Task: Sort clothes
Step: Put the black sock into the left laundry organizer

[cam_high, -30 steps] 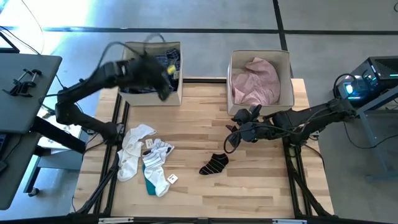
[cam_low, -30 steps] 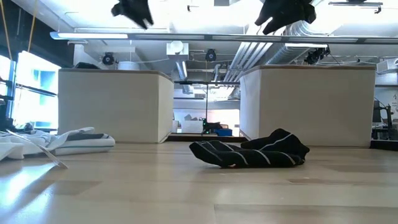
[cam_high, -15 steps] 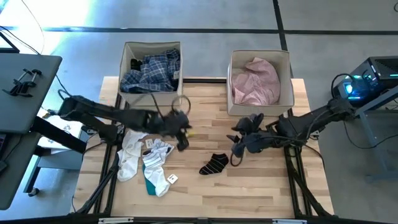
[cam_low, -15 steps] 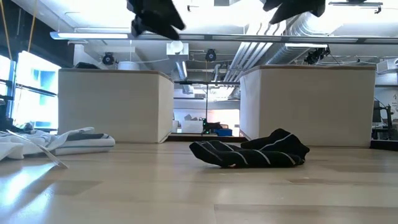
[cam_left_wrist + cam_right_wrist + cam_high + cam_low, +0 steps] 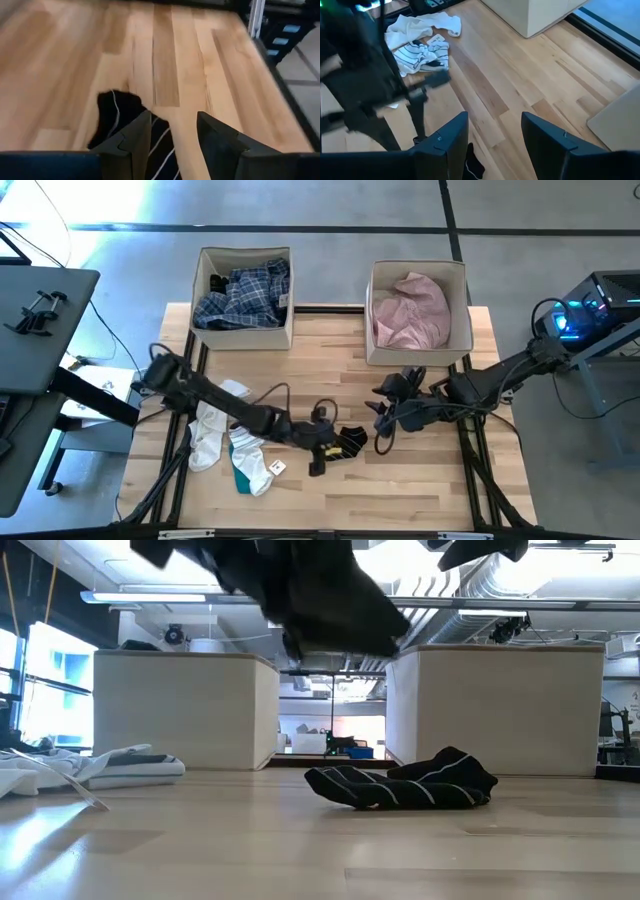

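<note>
My left arm has swung from the plaid-shirt box [image 5: 243,300] down across the table; my left gripper [image 5: 322,452], jaws spread and empty, now hovers over the black sock [image 5: 347,442]. Right gripper [image 5: 383,418] waits beside, jaws spread.

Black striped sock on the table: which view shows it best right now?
The low view: the black striped sock lies whole and unobstructed on the wood. In the high view the left gripper crowds it; the left wrist view shows part between its fingers; the right wrist view only a scrap.
</note>
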Controlling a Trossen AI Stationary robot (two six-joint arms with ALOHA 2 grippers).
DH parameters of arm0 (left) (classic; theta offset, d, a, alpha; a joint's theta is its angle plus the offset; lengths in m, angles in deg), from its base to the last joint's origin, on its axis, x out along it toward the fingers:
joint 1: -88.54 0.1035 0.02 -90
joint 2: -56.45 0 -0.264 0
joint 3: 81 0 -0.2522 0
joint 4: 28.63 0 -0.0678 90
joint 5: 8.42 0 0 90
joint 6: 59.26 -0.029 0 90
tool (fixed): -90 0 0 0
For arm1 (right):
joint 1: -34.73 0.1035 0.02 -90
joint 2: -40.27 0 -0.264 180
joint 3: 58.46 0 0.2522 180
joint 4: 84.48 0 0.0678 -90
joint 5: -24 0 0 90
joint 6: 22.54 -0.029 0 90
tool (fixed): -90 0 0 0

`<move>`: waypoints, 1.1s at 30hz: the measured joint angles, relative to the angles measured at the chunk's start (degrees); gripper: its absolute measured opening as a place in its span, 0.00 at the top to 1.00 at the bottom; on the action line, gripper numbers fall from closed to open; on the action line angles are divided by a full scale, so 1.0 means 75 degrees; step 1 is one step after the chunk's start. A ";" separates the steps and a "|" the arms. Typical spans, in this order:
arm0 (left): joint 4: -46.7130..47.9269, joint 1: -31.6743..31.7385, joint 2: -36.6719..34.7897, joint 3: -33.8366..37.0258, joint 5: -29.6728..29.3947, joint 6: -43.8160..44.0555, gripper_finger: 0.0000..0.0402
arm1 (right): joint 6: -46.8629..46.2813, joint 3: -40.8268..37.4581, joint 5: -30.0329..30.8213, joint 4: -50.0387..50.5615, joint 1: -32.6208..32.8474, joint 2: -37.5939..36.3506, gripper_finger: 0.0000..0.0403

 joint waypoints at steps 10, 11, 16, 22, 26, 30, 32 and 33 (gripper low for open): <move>0.0422 0.0165 0.1646 -0.1012 0.0072 -0.0302 0.52 | 0.0058 0.0001 0.0134 0.0013 -0.0006 -0.0003 0.57; 0.0776 0.0183 0.1745 -0.1186 0.0073 -0.0265 0.52 | 0.0052 0.0000 0.0133 0.0014 -0.0006 -0.0003 0.57; 0.2742 0.0245 0.2134 -0.2155 0.0065 -0.0231 0.57 | 0.0000 -0.0001 0.0135 0.0016 -0.0006 -0.0003 0.57; 0.4085 0.0271 0.2175 -0.2521 0.0072 0.0147 0.77 | 0.0000 0.0002 0.0133 -0.0041 -0.0006 -0.0003 0.57; 0.4506 0.0274 0.2112 -0.2535 0.0445 0.0536 0.94 | 0.0000 0.0002 0.0139 -0.0082 -0.0006 -0.0003 0.57; 0.5051 0.0224 0.2023 -0.2706 0.0618 0.0700 0.97 | 0.0000 0.0002 0.0139 -0.0100 -0.0006 -0.0003 0.57; 0.5515 0.0160 0.1929 -0.2926 0.0561 0.0685 0.98 | 0.0003 0.0002 0.0141 -0.0103 -0.0006 -0.0003 0.57; 0.5758 0.0133 0.1877 -0.3054 0.0483 0.0654 0.99 | 0.0003 0.0002 0.0141 -0.0095 -0.0006 -0.0003 0.57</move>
